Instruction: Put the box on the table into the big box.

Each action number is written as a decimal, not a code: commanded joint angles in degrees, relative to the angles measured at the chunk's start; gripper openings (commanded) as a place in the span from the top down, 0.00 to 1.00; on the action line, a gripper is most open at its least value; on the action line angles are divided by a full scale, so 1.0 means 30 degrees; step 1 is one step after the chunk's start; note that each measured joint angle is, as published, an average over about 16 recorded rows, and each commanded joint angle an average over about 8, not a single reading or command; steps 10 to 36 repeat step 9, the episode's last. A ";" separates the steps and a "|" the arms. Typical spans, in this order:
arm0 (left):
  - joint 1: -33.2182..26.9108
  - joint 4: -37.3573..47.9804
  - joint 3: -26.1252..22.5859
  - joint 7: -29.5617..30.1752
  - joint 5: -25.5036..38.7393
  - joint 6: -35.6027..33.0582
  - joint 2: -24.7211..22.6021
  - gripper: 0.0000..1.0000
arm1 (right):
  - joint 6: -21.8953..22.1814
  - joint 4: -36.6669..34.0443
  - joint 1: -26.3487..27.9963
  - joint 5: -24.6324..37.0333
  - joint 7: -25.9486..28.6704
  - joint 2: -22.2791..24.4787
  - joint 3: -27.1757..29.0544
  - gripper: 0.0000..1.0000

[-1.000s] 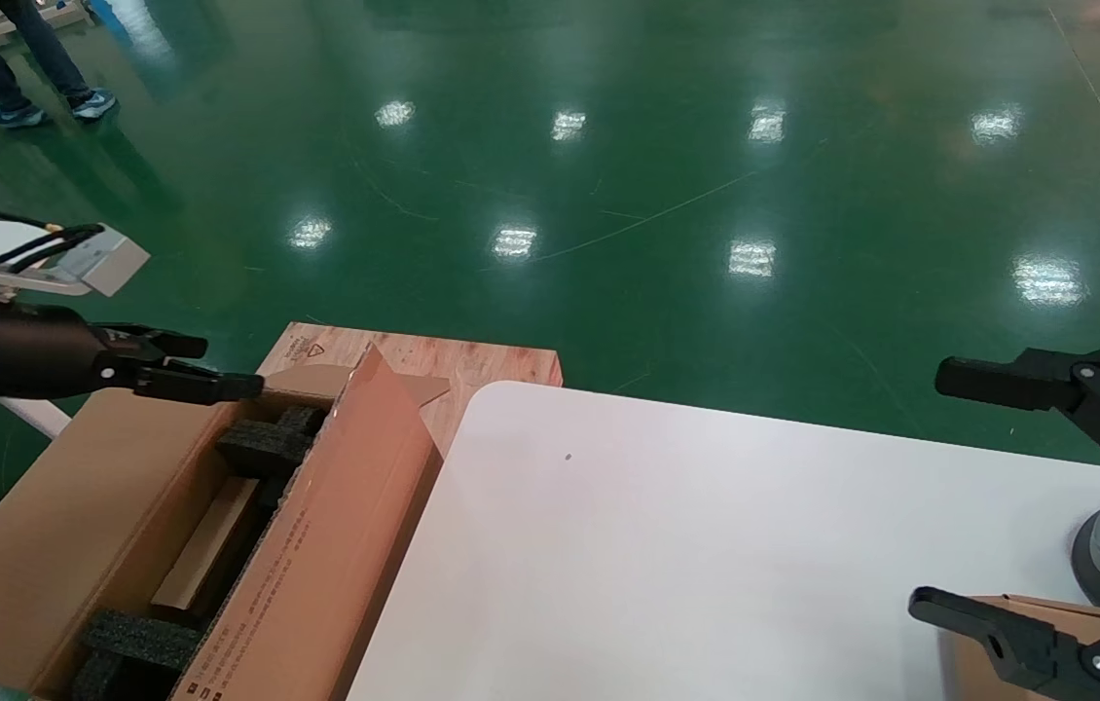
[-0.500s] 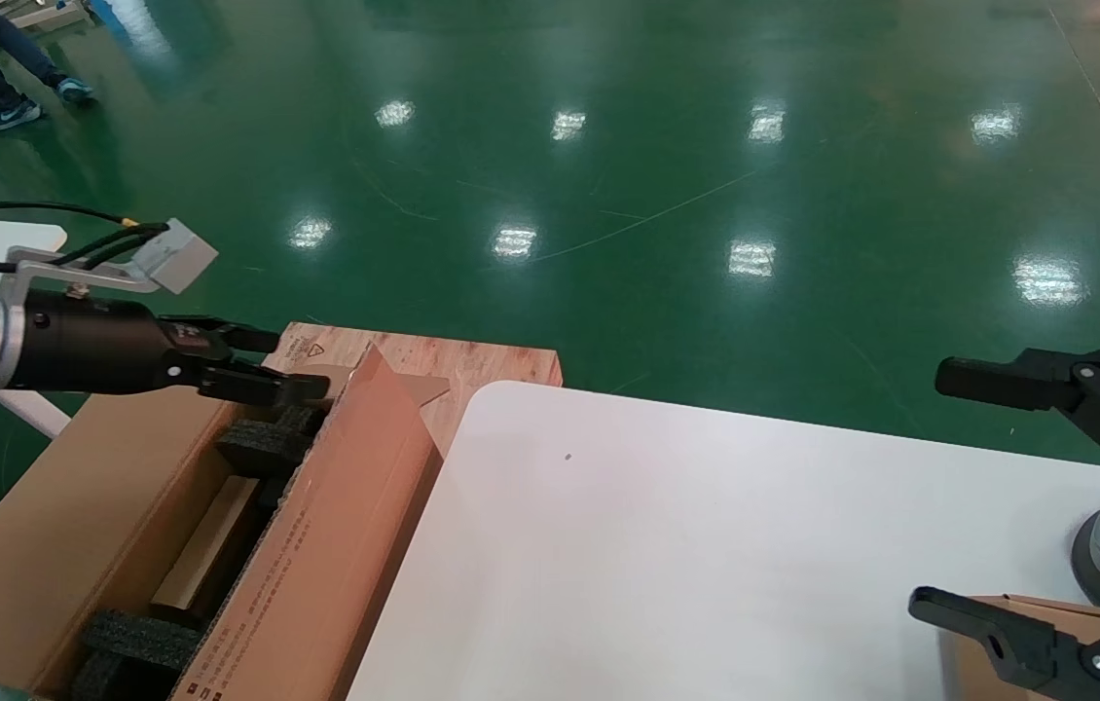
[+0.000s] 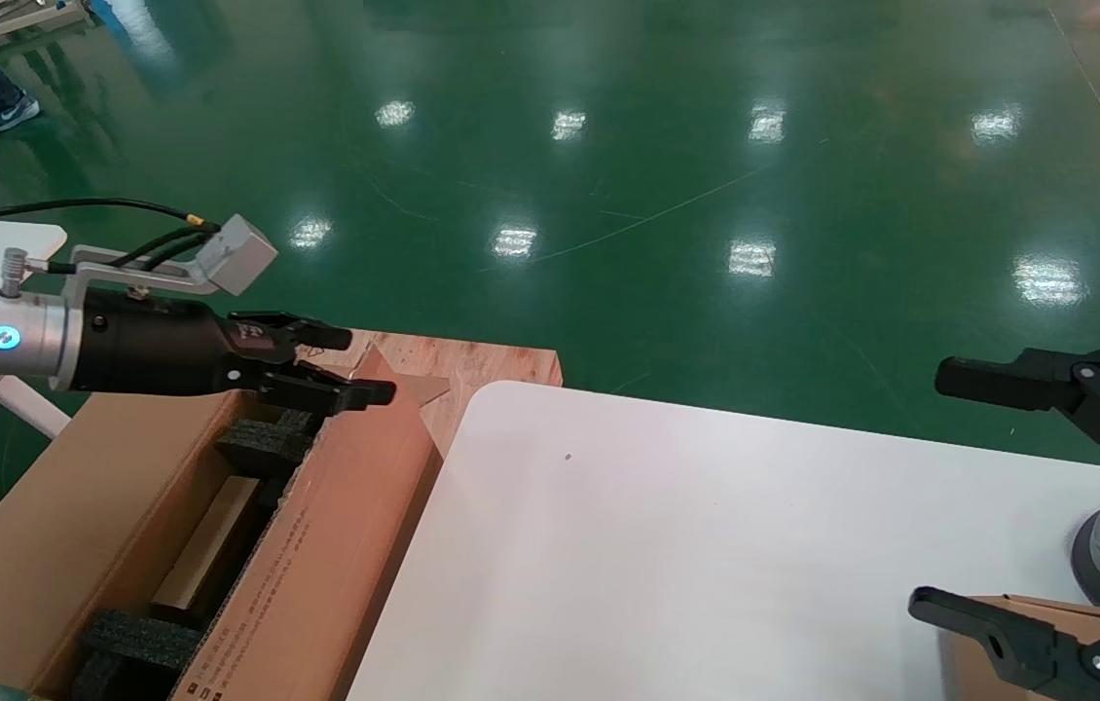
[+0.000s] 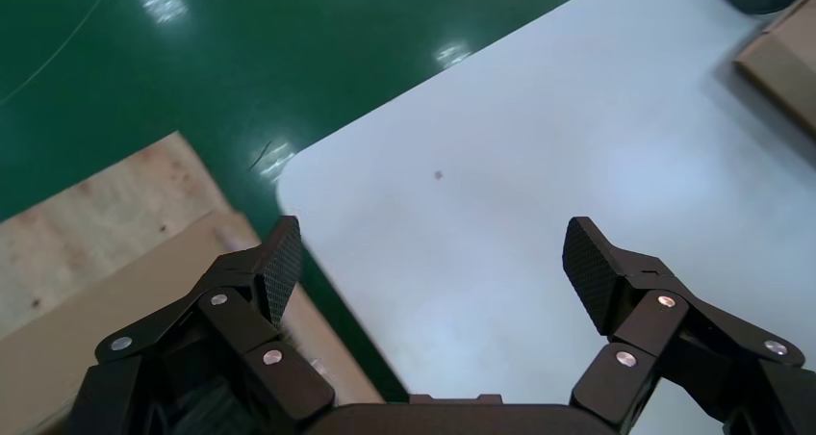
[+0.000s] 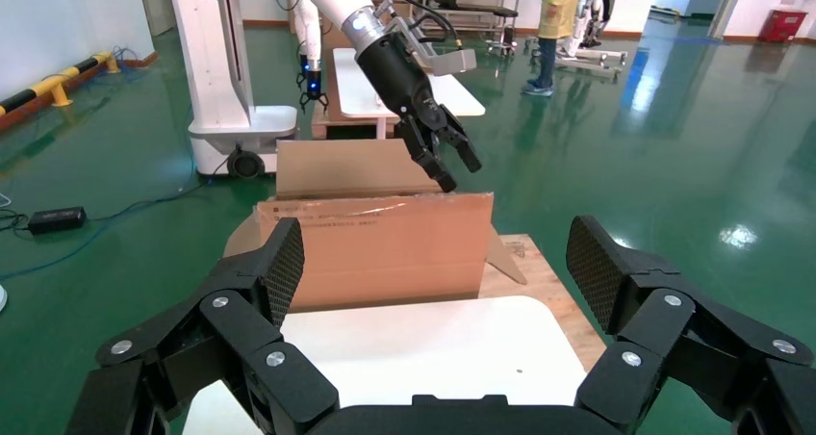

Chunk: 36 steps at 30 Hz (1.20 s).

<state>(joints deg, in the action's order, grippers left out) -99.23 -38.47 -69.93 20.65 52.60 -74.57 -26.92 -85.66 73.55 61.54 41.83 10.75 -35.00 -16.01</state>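
Currently left claw (image 3: 346, 365) open, empty, above big box (image 3: 102, 516) far end off table's (image 3: 667, 545) left edge. Box (image 3: 1046, 608) at table's near-right corner under open right claw (image 3: 939, 487).

The big box (image 3: 102, 506) is brown cardboard with black foam blocks (image 3: 263, 443) inside and small black print along one flap. The table (image 3: 686, 545) is plain white with a tiny dark speck. The floor (image 3: 608, 175) is glossy green.
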 commanded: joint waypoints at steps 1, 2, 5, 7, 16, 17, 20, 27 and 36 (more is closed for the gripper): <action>0.0199 -0.0186 0.0285 -0.0051 -0.0056 -0.0059 -0.0044 0.00 | 0.0000 0.0000 0.0000 0.0000 0.0000 0.0000 0.0000 0.00; 0.0333 -0.0310 0.0476 -0.0085 -0.0093 -0.0098 -0.0073 0.00 | 0.0000 0.0000 0.0000 0.0000 0.0000 0.0000 0.0000 0.00; 0.0734 -0.0683 0.1050 -0.0190 -0.0207 -0.0216 -0.0160 0.00 | 0.0000 0.0000 0.0000 0.0000 0.0000 0.0000 0.0000 0.00; 0.0959 -0.0893 0.1373 -0.0248 -0.0270 -0.0283 -0.0209 0.00 | 0.0000 0.0000 0.0000 0.0000 0.0000 0.0000 0.0000 0.00; 0.1103 -0.1027 0.1578 -0.0286 -0.0311 -0.0325 -0.0240 0.00 | 0.0000 0.0000 0.0000 0.0000 0.0000 0.0000 0.0000 0.00; 0.1103 -0.1027 0.1578 -0.0286 -0.0311 -0.0325 -0.0240 0.00 | 0.0000 0.0000 0.0000 0.0000 0.0000 0.0000 0.0000 0.00; 0.1103 -0.1027 0.1578 -0.0286 -0.0311 -0.0325 -0.0240 0.00 | 0.0000 0.0000 0.0000 0.0000 0.0000 0.0000 0.0000 0.00; 0.1103 -0.1027 0.1578 -0.0286 -0.0311 -0.0325 -0.0240 0.00 | 0.0000 0.0000 0.0000 0.0000 0.0000 0.0000 0.0000 0.00; 0.1103 -0.1027 0.1578 -0.0286 -0.0311 -0.0325 -0.0240 0.00 | 0.0000 0.0000 0.0000 0.0000 0.0000 0.0000 0.0000 0.00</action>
